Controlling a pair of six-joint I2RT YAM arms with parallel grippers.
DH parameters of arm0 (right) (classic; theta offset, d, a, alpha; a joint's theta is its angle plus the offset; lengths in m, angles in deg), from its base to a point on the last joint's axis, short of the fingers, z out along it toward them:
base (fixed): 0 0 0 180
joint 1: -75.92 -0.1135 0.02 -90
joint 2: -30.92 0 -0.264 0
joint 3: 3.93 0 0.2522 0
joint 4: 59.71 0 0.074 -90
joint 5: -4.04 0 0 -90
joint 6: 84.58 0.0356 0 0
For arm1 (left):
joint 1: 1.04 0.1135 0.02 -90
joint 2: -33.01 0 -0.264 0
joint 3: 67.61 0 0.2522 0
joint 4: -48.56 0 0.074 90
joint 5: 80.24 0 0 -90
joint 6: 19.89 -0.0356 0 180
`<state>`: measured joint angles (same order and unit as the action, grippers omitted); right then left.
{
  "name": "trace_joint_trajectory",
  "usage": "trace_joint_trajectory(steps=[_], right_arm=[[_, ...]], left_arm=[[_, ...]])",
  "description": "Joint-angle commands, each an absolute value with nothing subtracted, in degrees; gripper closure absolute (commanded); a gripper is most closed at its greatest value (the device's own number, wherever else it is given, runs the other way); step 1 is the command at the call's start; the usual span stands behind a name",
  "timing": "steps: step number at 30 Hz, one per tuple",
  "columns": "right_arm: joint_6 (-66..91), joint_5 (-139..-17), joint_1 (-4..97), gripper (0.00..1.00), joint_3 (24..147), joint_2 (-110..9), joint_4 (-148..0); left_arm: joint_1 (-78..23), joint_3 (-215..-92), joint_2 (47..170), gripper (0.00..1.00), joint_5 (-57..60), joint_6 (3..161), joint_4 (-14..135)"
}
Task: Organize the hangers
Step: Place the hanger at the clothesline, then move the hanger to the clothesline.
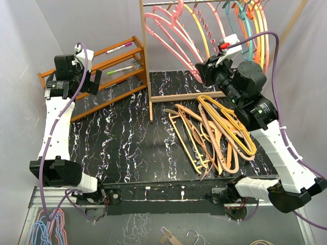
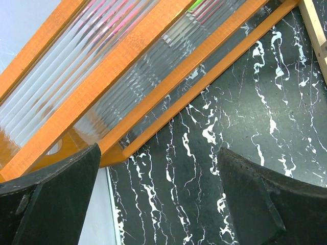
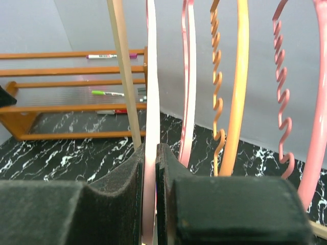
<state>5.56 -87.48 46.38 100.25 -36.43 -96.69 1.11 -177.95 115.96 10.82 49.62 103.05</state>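
Surroundings: pale grey walls close off the back and both sides of the work area.
Bench [image 1: 122, 138]: black top with white marble veining. Both arm bases are at its near edge.
Frame [image 1: 148, 76]: tall pale wooden upright standing on the bench toward the back, with a metal rail [image 1: 158, 3] across its top.
Rack [image 1: 115, 64]: orange-brown slatted shelf unit at the back left, just beside the frame post. The left wrist view shows ribbed clear panels between its bars.
Right arm [image 1: 271, 138]: reaches up and back from its base into the row on the rail.
Left arm [image 1: 56, 117]: raised along the left side, with its wrist near the front of the rack.
Hanging hangers [image 1: 176, 35]: pink, orange, yellow and teal, hooked side by side on the rail. Several have wavy bars.
Hanger pile [image 1: 214, 135]: tan wooden and orange hangers lying flat and overlapped on the bench, in front of the frame and under the right arm.
Left pincer [image 2: 158, 204]: jaws spread wide with nothing between them. The rack's lowest bar and bare bench lie beneath.
Right pincer [image 3: 149, 158]: clamped on the pale pink hanger [image 3: 152, 87], with its thin bar pinched between both pads.
Pale pink hanger, position: upright at the left end of the row, just beside the frame post. Its hook cannot be traced to the rail.
Neighbours: to its right are a second pink bar, an orange wavy hanger [image 3: 218, 102], a smooth orange hanger [image 3: 239, 92] and a pink wavy hanger [image 3: 282, 102].
Markers [image 1: 118, 49]: pens lying on the rack shelves, one with pink ends and one green.
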Motion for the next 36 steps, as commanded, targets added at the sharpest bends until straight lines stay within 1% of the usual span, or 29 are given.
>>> trace_joint_trajectory(steps=[1,12,19,31,36], right_arm=[[6.6,-87.4,46.2,0.92,105.2,-38.6,-87.4],[8.6,-86.3,46.2,0.92,109.6,-45.7,-85.0],[9.1,-86.3,46.0,0.92,110.1,-48.1,-84.0],[12.2,-90.0,46.0,0.92,113.2,-51.7,-85.3],[12.0,-92.0,46.0,0.92,111.4,-51.4,-85.4]], left_arm=[[1.5,-177.4,113.9,0.03,11.4,49.7,102.6],[1.5,-177.3,114.5,0.03,11.3,49.6,102.3],[1.5,-177.4,114.8,0.03,11.1,49.6,102.3],[1.5,-177.7,115.3,0.03,10.9,49.7,102.6],[1.5,-177.7,115.2,0.03,11.1,49.5,102.7]])
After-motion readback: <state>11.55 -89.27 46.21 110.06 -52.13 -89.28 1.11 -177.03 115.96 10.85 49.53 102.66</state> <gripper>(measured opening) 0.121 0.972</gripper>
